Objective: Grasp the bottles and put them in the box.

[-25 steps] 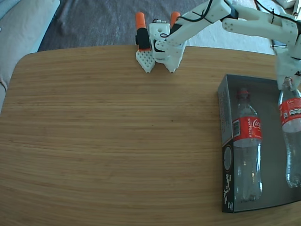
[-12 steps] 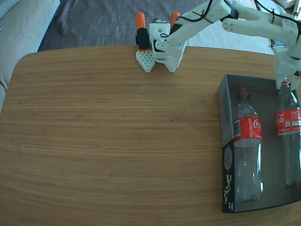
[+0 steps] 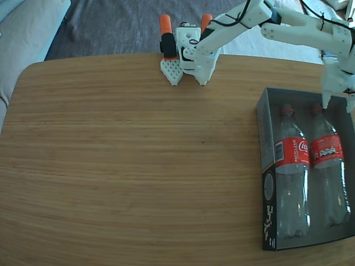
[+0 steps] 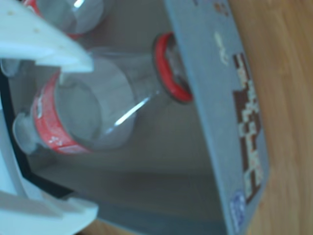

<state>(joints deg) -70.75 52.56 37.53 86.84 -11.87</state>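
Note:
Two clear bottles with red labels lie side by side in the box (image 3: 264, 166), necks toward the table's far side. In the fixed view the left bottle (image 3: 291, 172) rests against the box's left wall and the right bottle (image 3: 328, 166) lies beside it. My white gripper (image 3: 336, 103) hangs open just beyond the right bottle's neck, holding nothing. In the wrist view my gripper (image 4: 93, 139) has its white fingers (image 4: 44, 44) spread wide over a bottle (image 4: 93, 112) with a red neck ring. The other bottle (image 4: 68, 12) shows at the top, beside the box's grey wall (image 4: 220, 98).
The arm's base (image 3: 187, 52), held by orange clamps, stands at the far edge of the wooden table (image 3: 127, 160). The arm reaches from there to the right over the box. A pale cushion (image 3: 28, 27) lies past the table's far left corner.
The right bottle, held tilted by its neck a second ago, has dropped flat into the box beside the other one. My gripper has let go of it and stayed at the same height.

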